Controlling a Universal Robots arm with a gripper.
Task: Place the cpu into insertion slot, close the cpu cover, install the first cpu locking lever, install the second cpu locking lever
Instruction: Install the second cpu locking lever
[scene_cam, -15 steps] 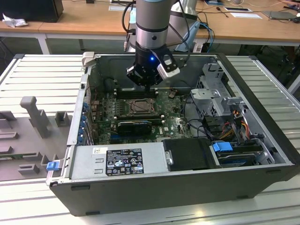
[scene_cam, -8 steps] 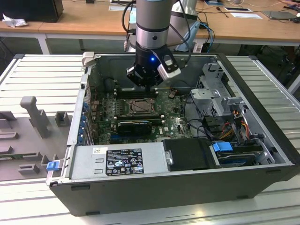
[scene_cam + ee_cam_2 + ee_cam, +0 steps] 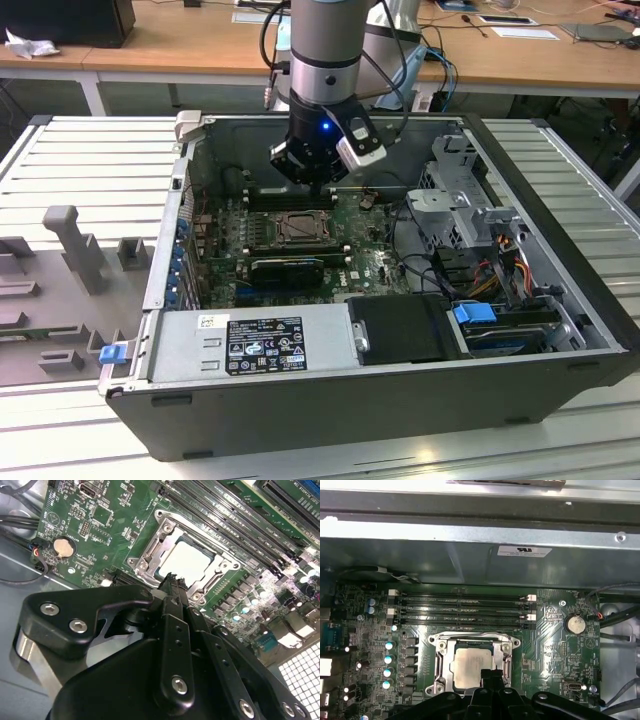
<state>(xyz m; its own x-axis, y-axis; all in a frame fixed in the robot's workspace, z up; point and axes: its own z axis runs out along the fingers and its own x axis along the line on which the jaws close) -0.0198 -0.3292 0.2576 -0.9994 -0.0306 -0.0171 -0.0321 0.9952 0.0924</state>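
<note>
Gripper (image 3: pixel 171 580) hovers right over the chip (image 3: pixel 186 560) seated in its socket (image 3: pixel 471 660), fingers pinched together, holding nothing. That chip looks light, stiff and delicate; its edges seem the safest hold.

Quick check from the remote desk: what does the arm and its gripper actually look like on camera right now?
The arm is a silver-grey cylinder with a black band and a small blue light, with black cables looping beside it. The gripper is matte black, with angular linkages joined by silver screws and slim fingers.
</note>
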